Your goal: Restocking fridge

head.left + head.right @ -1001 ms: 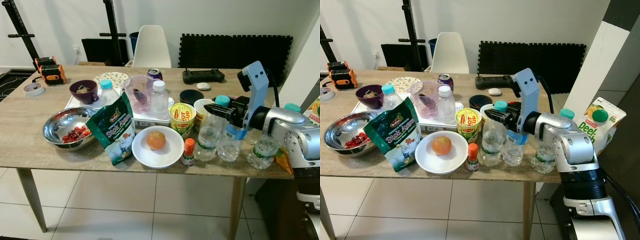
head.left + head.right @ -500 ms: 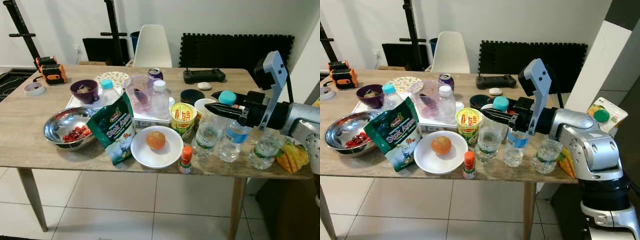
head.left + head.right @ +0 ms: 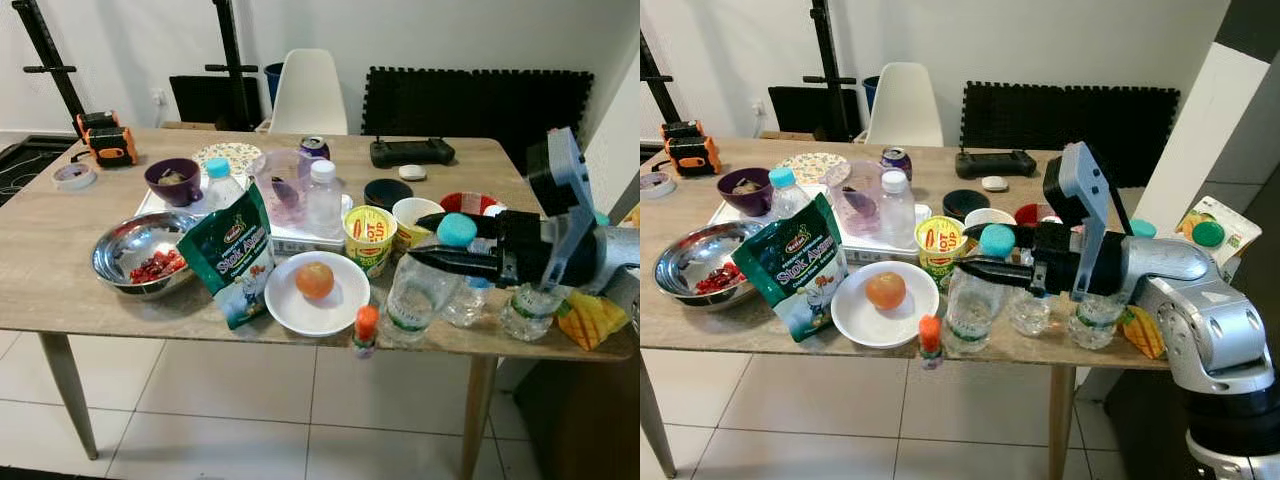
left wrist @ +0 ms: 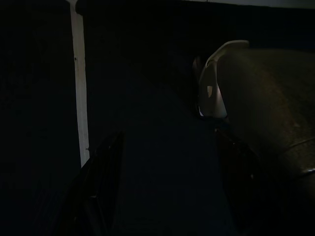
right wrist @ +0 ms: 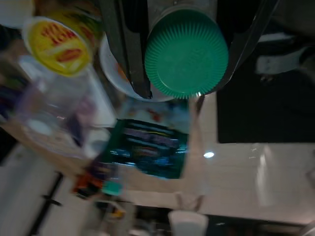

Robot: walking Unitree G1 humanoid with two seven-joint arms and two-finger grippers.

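A clear water bottle (image 3: 412, 296) with a teal cap (image 3: 457, 230) stands near the table's front edge, leaning slightly. My right gripper (image 3: 416, 238) reaches in from the right and is shut on the bottle at its neck, one black finger (image 5: 129, 54) on each side just under the cap. Two more water bottles (image 3: 527, 310) stand behind my right arm. My left gripper (image 4: 167, 187) hangs open in the dark beside a pale upright strip.
A small orange-capped sauce bottle (image 3: 366, 325) is tipping off the table edge just left of the held bottle. Nearby are a white plate (image 3: 300, 318) with an orange, a yellow noodle cup (image 3: 369, 235), a green snack bag (image 3: 232, 255) and a metal bowl (image 3: 135, 262). A juice carton (image 3: 1205, 235) lies right.
My right gripper has drawn the teal-capped bottle out from among the other bottles toward the table's front edge. The head camera has shifted slightly.
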